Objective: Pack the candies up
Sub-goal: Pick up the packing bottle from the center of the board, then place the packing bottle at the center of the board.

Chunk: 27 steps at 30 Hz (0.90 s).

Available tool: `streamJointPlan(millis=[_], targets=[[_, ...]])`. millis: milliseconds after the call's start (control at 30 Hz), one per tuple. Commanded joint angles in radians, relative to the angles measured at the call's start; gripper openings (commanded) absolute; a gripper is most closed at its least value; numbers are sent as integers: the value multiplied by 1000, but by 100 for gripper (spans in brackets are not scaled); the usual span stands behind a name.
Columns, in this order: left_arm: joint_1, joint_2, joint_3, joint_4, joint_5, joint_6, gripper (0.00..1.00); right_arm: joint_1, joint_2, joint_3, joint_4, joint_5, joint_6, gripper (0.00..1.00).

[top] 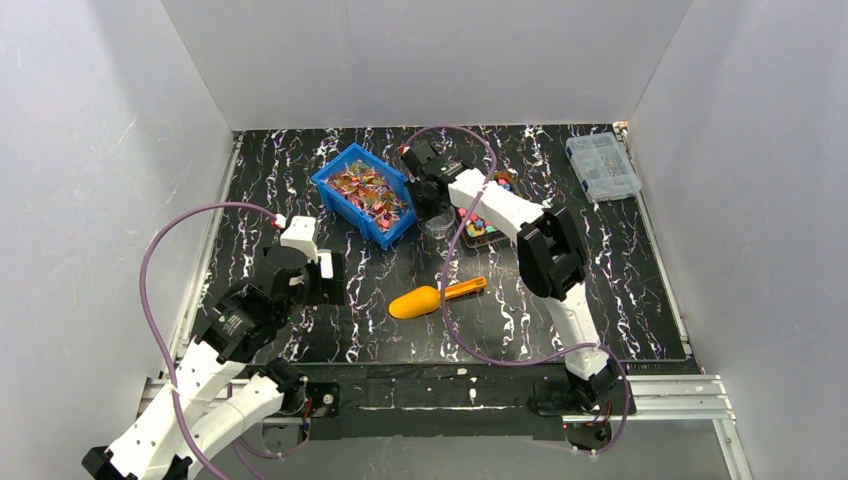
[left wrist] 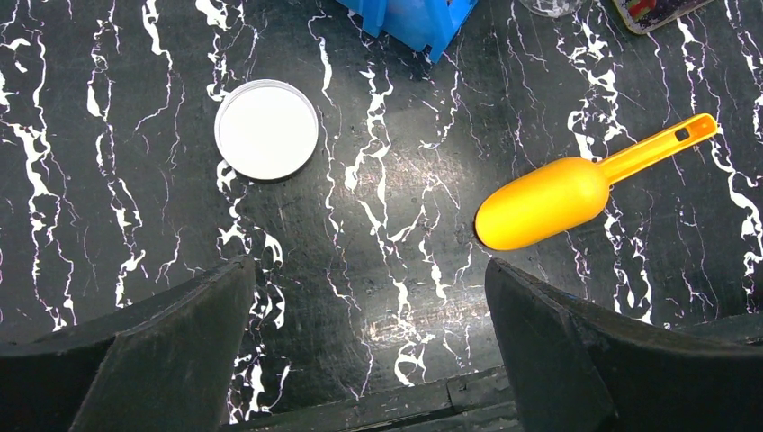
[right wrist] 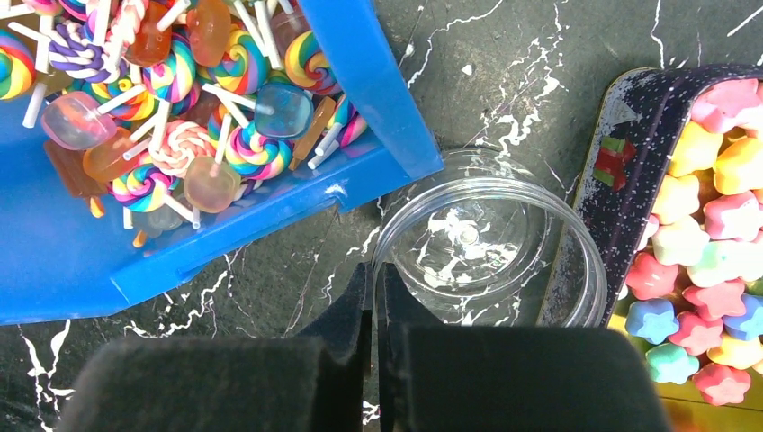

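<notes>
Black marbled table (top: 270,180), white walls all round. The left gripper (left wrist: 367,265) hangs over bare tabletop, fingers wide apart and holding nothing. A white lid (left wrist: 266,130) lies at its 11 o'clock, the yellow scoop (left wrist: 558,193) at its 2. Next comes the blue bin (top: 365,195) of lollipops. At its 3 o'clock stands the clear jar (right wrist: 486,243), with the right gripper (right wrist: 373,270) pinched on its near rim. The candies (right wrist: 711,261) sit in the tin (right wrist: 630,126) at the jar's 3 o'clock. A clear box (top: 602,167) sits far right.
</notes>
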<state>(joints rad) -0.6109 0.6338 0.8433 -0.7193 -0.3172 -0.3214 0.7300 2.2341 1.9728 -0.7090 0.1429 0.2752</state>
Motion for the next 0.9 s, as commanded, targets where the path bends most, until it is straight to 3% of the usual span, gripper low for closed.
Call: streamJointPlan(millis=[0,233,567,867], targets=[[-1,-5,-6,-14,-28,10,99,16,-85,9,-6,-11,-7,1],[-1,-13,-6,-18,-34,7,99,66,-227,-68,-7,0,-5,1],[-1,-30,-6,-23,-32,-2,99,144,-466,-308,15,15,28,1],[-1,-42,-1,-49,-78,-18,99,310,-615,-453,-13,62,88,1]])
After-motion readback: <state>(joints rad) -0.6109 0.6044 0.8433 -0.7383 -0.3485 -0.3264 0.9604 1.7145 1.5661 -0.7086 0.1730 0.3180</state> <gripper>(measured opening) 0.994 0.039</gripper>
